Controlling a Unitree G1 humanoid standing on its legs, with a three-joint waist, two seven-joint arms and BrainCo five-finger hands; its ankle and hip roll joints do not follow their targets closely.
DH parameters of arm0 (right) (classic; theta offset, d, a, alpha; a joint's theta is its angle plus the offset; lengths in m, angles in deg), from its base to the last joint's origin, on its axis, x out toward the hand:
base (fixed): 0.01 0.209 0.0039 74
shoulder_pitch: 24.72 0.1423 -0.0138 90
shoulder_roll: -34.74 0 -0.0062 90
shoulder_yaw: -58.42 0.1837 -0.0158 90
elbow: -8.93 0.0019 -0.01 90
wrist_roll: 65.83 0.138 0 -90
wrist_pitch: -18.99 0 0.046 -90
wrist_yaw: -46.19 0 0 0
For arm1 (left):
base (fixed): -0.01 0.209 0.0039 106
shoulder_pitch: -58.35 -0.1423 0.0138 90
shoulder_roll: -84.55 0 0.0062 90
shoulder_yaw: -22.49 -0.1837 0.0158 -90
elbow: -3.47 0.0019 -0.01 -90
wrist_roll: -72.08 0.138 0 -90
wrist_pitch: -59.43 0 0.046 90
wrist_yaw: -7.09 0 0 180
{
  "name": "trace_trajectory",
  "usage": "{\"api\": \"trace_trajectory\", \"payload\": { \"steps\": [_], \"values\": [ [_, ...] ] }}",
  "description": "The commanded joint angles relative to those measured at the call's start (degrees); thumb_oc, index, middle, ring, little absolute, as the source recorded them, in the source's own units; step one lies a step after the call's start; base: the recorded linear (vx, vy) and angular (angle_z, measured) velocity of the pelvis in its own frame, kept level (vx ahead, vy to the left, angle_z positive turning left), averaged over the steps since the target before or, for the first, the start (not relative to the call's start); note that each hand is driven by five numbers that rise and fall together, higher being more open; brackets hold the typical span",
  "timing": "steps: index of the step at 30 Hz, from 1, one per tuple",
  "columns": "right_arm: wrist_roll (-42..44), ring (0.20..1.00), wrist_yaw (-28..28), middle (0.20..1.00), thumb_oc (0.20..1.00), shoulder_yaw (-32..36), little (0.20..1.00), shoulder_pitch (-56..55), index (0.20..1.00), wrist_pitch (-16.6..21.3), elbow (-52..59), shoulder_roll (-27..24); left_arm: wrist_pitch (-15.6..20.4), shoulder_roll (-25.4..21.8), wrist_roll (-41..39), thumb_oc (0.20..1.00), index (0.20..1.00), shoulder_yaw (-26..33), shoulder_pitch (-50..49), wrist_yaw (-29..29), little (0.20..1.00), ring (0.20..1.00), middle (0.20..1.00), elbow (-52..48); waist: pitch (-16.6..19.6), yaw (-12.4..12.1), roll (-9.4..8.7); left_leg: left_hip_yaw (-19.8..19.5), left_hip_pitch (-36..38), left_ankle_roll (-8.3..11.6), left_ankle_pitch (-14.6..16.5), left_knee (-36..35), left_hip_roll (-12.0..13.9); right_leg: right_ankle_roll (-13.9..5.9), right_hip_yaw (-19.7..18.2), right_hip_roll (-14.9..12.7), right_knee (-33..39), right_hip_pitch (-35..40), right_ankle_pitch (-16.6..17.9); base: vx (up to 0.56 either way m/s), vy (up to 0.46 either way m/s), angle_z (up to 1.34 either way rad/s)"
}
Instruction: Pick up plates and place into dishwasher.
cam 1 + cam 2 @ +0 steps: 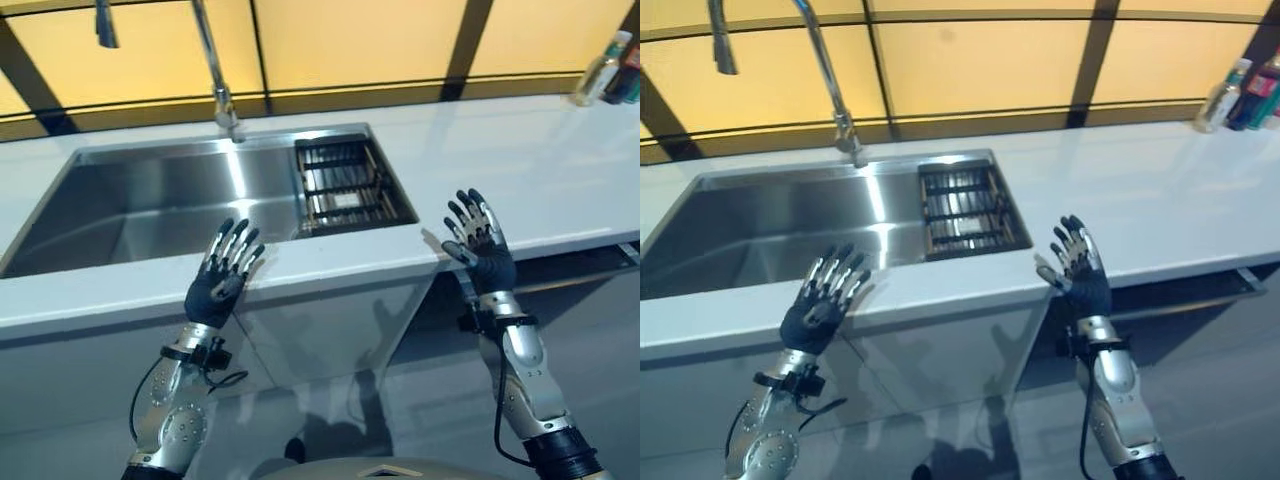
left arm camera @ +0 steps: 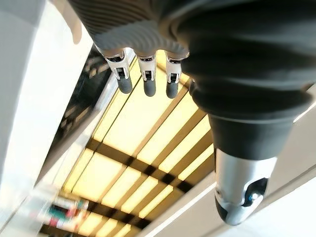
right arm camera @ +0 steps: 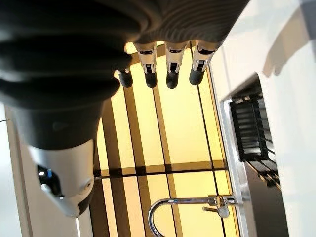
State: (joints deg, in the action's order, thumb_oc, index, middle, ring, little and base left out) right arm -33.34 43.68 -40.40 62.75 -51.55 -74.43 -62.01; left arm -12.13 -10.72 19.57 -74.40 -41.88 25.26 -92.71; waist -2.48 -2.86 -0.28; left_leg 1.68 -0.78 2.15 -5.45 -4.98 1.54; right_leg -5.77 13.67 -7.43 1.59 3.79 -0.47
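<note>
My left hand is raised in front of the white counter's front edge, on the near side of the steel sink. Its fingers are straight and spread, and it holds nothing. My right hand is up at the same height, to the right of the sink, also open and empty. In the left wrist view the left hand shows straight fingertips against the yellow wall panels. The right hand looks the same in the right wrist view. A black wire rack sits in the sink's right end.
A tall faucet rises behind the sink. White countertop stretches to the right, with bottles at its far right corner. Below the counter, right of my right hand, is a dark opening. Grey cabinet fronts lie under the sink.
</note>
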Motion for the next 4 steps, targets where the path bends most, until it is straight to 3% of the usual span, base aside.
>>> {"api": "trace_trajectory", "payload": {
  "steps": [1,4],
  "values": [
    [2.46,1.000,2.66,1.000,1.000,-0.96,1.000,0.90,1.000,4.20,3.41,1.67,3.82,-1.25,2.09,1.000,1.000,1.89,2.59,-1.53,1.000,1.000,1.000,-4.67,0.39,-1.33,-1.52,-0.09,-1.37,-2.10,4.80,2.22,-0.61,-0.06,0.14,-0.41,-5.10,-3.36,-1.08,-0.01,-0.018,0.11],
    [3.52,1.000,3.74,1.000,1.000,-1.98,1.000,0.70,1.000,4.23,3.22,1.36,4.33,-1.42,2.86,1.000,1.000,0.99,2.76,-2.50,1.000,1.000,1.000,-4.70,0.22,-1.42,-1.66,-0.20,-1.41,-1.97,4.79,2.41,-0.52,-0.03,0.50,-0.50,-4.95,-3.13,-1.16,0.00,-0.009,0.03]
  ]
}}
